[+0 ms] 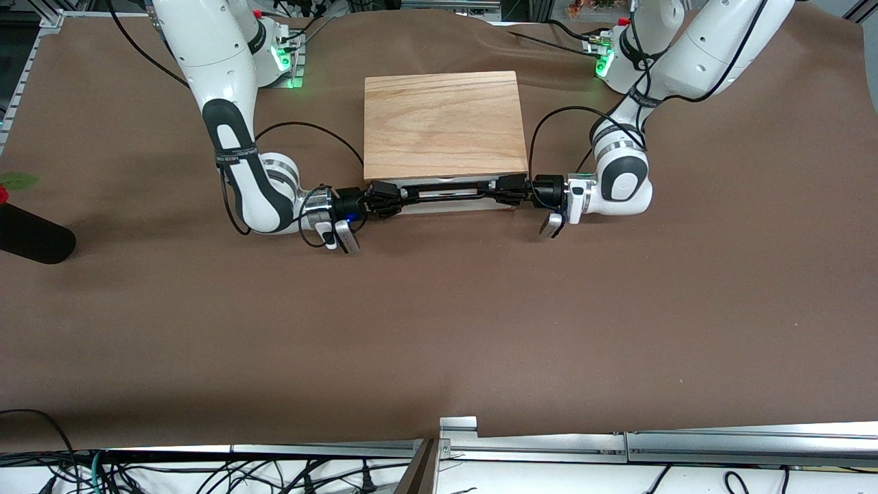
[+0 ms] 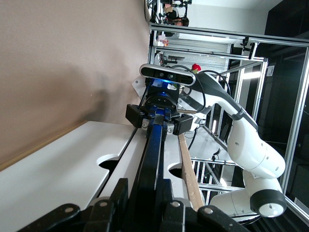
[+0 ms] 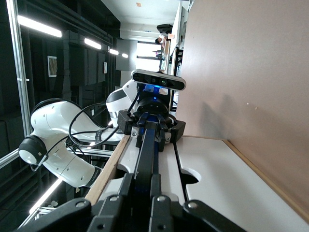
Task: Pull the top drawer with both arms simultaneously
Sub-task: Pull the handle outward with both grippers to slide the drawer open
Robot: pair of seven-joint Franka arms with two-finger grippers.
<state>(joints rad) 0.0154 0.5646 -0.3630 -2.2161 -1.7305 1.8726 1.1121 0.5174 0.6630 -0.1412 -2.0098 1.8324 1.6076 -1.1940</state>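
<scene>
A grey metal rail (image 1: pixel 617 439) runs along the table edge closest to the front camera, with loose black cables (image 1: pixel 206 473) below it. Farther up on the brown table cover (image 1: pixel 439 329) stands a light-wood cabinet (image 1: pixel 444 123), its front facing the front camera. The top drawer (image 1: pixel 453 195), with a white front panel, shows as a narrow strip under the cabinet's top edge. The black two-finger right gripper (image 1: pixel 394 199) and the black left gripper (image 1: pixel 499 190) point at each other, their long fingers meeting in front of the drawer's middle. The wrist views add what the front view hides: the panel's small centre notch (image 2: pixel 108 162). A dark rounded object (image 1: pixel 31 237), cut off at the picture's edge, lies at the right arm's end of the table.
</scene>
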